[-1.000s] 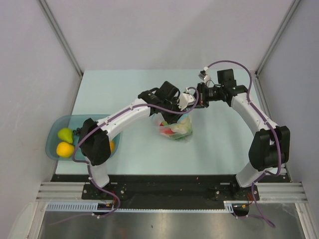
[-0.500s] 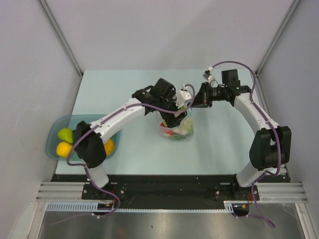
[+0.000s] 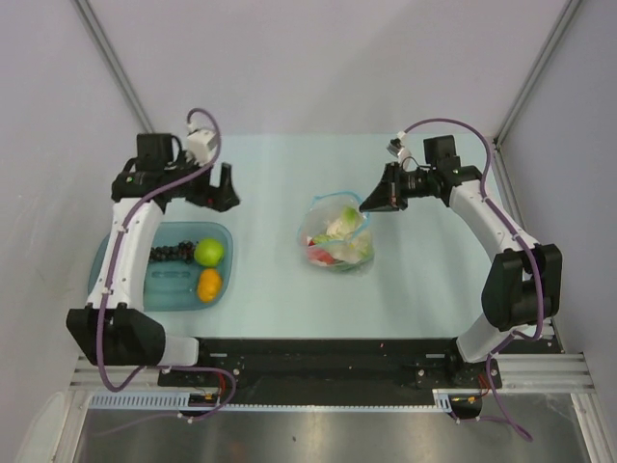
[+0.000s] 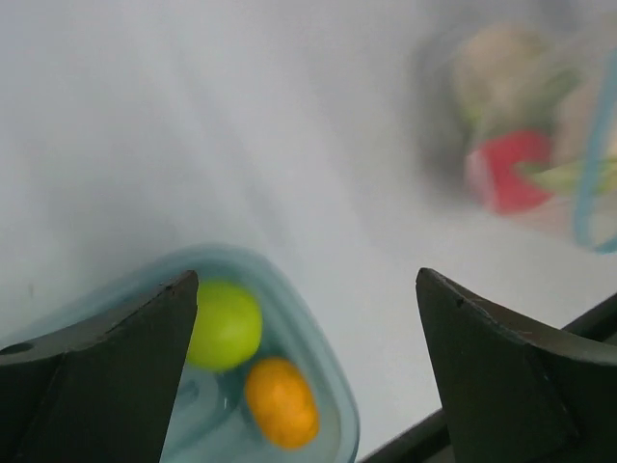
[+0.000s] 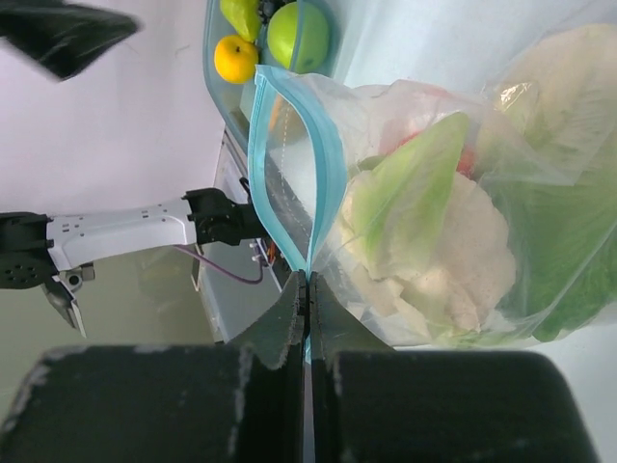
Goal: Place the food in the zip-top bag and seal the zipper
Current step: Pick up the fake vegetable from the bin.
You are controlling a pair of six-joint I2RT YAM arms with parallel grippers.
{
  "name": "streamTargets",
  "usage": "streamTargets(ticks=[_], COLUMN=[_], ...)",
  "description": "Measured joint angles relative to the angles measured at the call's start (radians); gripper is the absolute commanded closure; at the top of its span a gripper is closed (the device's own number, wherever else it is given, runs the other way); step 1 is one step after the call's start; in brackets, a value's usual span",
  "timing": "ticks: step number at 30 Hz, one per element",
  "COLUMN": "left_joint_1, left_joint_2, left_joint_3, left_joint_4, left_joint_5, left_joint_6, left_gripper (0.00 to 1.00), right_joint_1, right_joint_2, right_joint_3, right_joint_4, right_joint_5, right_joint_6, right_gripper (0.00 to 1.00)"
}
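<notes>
**Two grippers, one bag, one bowl: states and clearances**

The right gripper (image 5: 307, 285) is pressed together and pinches one end of the zipper (image 5: 256, 145). From that end the strip's two halves bow apart, so the mouth is unsealed. The left gripper (image 4: 308, 280) is spread wide with nothing between its fingers. It hangs near the far right corner of the teal bowl (image 3: 164, 289).

Count: one zip-top bag (image 3: 337, 236) and one bowl. In the top view the bowl holds one green fruit (image 3: 210, 252), one orange fruit (image 3: 208, 285) and one dark cluster (image 3: 174, 253). The bag holds pale leafy pieces (image 5: 434, 222) and a red piece (image 4: 511, 169).

The bag lies near the middle of the surface (image 3: 260, 164), well apart from every edge. The bowl sits at the left edge. Open surface runs between bowl and bag and behind both.

Only the right wrist view shows a yellow-green piece (image 5: 241, 12) in the bowl, cut by the frame's top edge. Only the top and right wrist views show the dark cluster. The left wrist view shows the bag blurred.
</notes>
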Motion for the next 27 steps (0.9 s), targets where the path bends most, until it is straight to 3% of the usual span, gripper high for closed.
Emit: streamTargets(ticks=[3,7,11,21,24,27], left_joint_1=[0.158,0.244,0.252,0.228,0.222,0.222], left_joint_2=[-0.013,-0.013,-0.010,0.022,0.059,0.079], left_joint_3=[-0.171,-0.348,-0.433,-0.558,-0.589,-0.607], left_joint_4=[-0.037,-0.062,-0.064,-0.074,-0.065,-0.072], left_joint_5=[-0.054,-0.127,-0.160,-0.226,-0.237,-0.243], left_joint_6=[0.026,0.068,0.124,0.207,0.219,0.233], left_gripper=[0.07,0.11,0.17,0.20,0.25,0.38], right_joint_1=[0.005,0.013,0.021,0.037,0.048,0.053], right_joint_2=[0.000,0.000,0.001,0.006,0.007,0.007], right_joint_3=[0.000,0.002,0.018,0.039,0.042,0.042], right_joint_4=[-0.003,-0.008,-0.032,-0.051,-0.055,-0.058], right_joint_5=[0.002,0.003,0.011,0.033,0.039,0.045], right_joint_6=[-0.011,-0.023,-0.042,-0.067,-0.073,-0.080], right_gripper=[1.00,1.00,1.00,1.00,1.00,1.00])
